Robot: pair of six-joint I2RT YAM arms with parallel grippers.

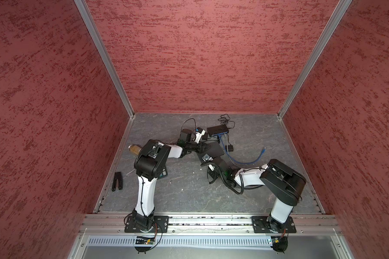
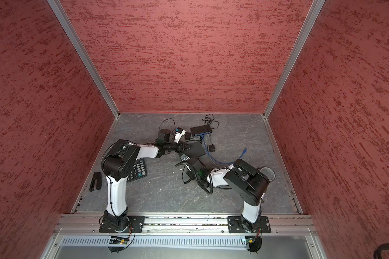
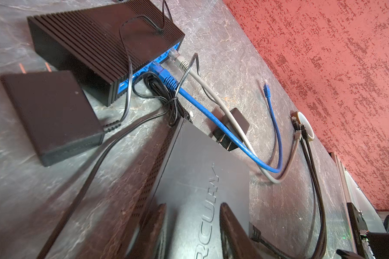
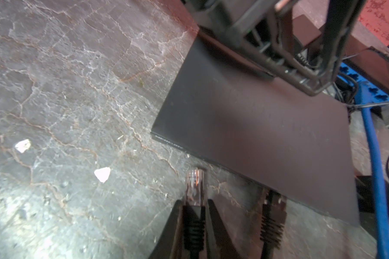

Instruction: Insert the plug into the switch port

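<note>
The right gripper [image 4: 194, 201] is seen clamped on the black boot of an Ethernet plug [image 4: 195, 183], one finger pressed to each side. The plug's clear tip is pointed at the near edge of the flat black Mercury switch [image 4: 256, 123] and lies just beside that edge. The port face is hidden under the edge, so contact cannot be told. Beside the held plug, a second black plug [image 4: 272, 213] is set against the same edge of the switch.

The left gripper [image 3: 192, 206] is held with its jaws apart, both fingers laid over the top face of the Mercury switch. Whether the fingers press on it cannot be told.

Beyond the Mercury switch, a ribbed black switch with a blue port face [image 3: 94, 40] stands on the grey marbled tabletop [image 4: 65, 89]. Two of its ports are filled, one by a blue cable plug [image 3: 164, 75] and one by a grey cable plug [image 3: 180, 61]. The blue cable's free end [image 3: 266, 88] lies loose on the tabletop. A small black box [image 3: 52, 116] is placed just beside the ribbed switch, and a black power adapter [image 3: 231, 130] lies under the blue and grey cables. A tape roll [image 3: 303, 125] is found near the red wall.
</note>
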